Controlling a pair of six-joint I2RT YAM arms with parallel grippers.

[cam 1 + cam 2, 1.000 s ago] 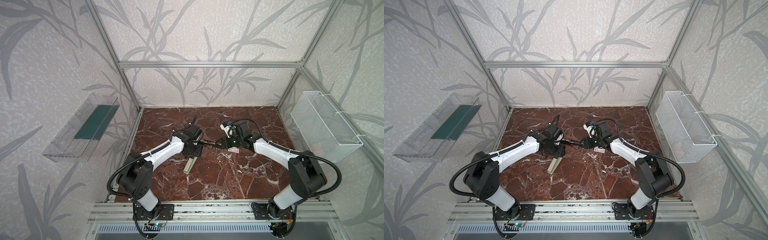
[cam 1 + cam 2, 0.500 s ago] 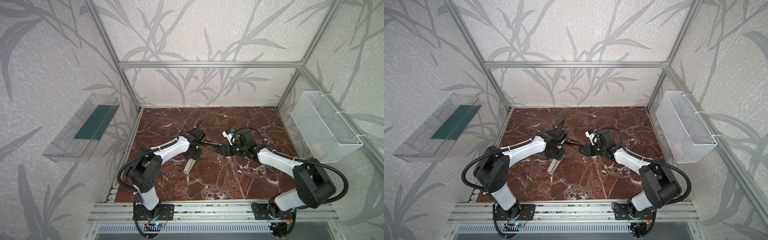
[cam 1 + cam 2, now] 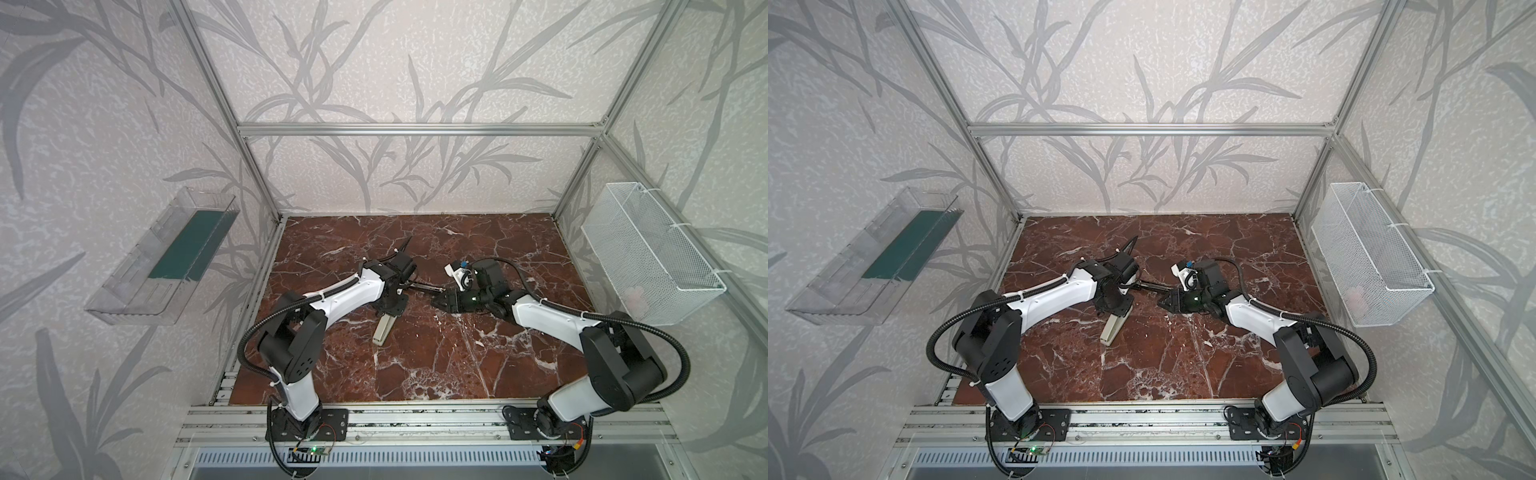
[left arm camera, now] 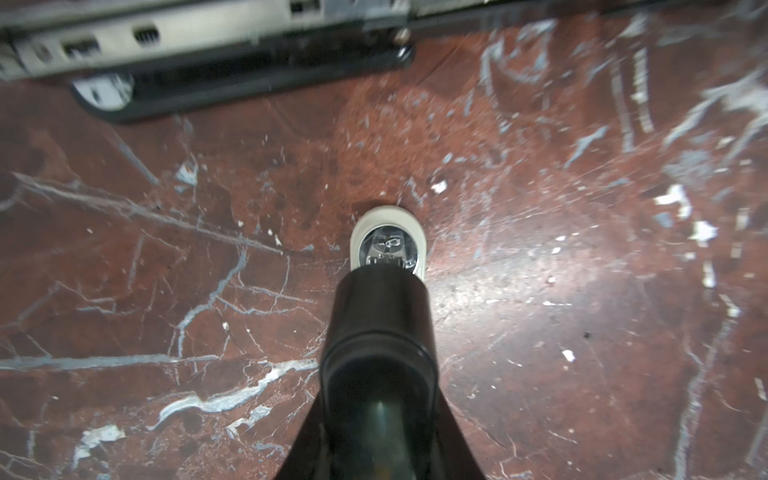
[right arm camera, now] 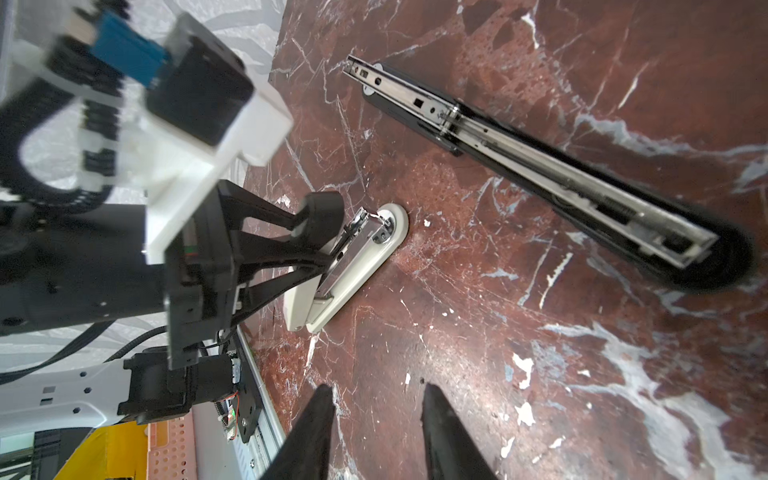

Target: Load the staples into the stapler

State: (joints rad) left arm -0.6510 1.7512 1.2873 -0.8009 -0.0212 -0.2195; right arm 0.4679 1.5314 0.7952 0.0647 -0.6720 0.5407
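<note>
1. The table [image 3: 457, 357] is red-brown marble inside a metal-framed enclosure. A clear tray [image 3: 166, 266] hangs on the left wall and a white wire basket [image 3: 648, 257] on the right wall.

2. In both top views my two arms reach inward and meet near the middle of the table.

3. The stapler [image 5: 540, 174], all black, lies on the table between my two grippers, farther back than the beige stapler [image 5: 353, 270]. It is swung open flat, and its silver rail [image 5: 415, 99] faces up, exposed along its length. Neither gripper touches it.

4. The base of the beige stapler rests flat on the table. Its upper part is tilted up off the base.

5. My left gripper [image 5: 328, 241] points down at the beige stapler. Its fingers pinch the black end of the raised upper part, one finger on each side.

6. The fingers of my right gripper [image 5: 378, 386] are spread with nothing between them. It hangs low over bare marble, near both staplers and apart from each.
</note>
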